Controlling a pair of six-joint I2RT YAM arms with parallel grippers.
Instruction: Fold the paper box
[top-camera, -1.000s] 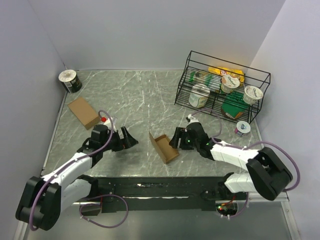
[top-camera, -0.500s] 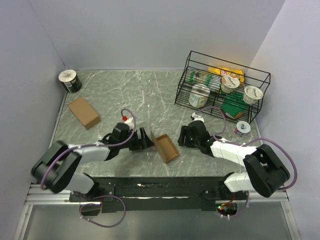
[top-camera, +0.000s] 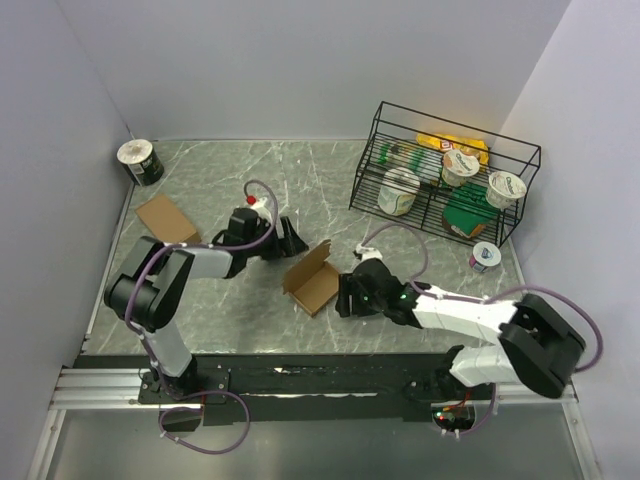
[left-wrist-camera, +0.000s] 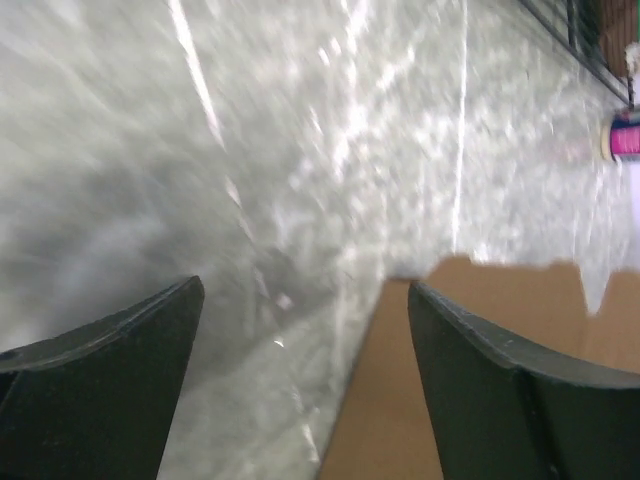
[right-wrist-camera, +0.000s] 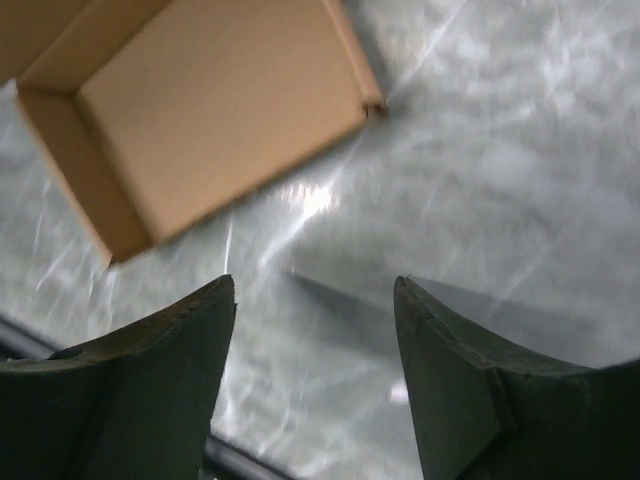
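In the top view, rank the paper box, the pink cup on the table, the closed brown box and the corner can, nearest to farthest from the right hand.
From the right hand:
1. paper box, just left of it
2. pink cup, right
3. closed brown box, far left
4. round can, far-left corner

paper box (top-camera: 313, 282): matt brown cardboard, smooth as far as I see
desk (top-camera: 300, 185): glossy grey marbled surface, glaring at me
rack (top-camera: 460, 127): thin black metal wire

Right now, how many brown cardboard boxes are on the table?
2. The open paper box lies at the middle of the table; the closed cardboard box lies near its left edge. The wire rack might hide others.
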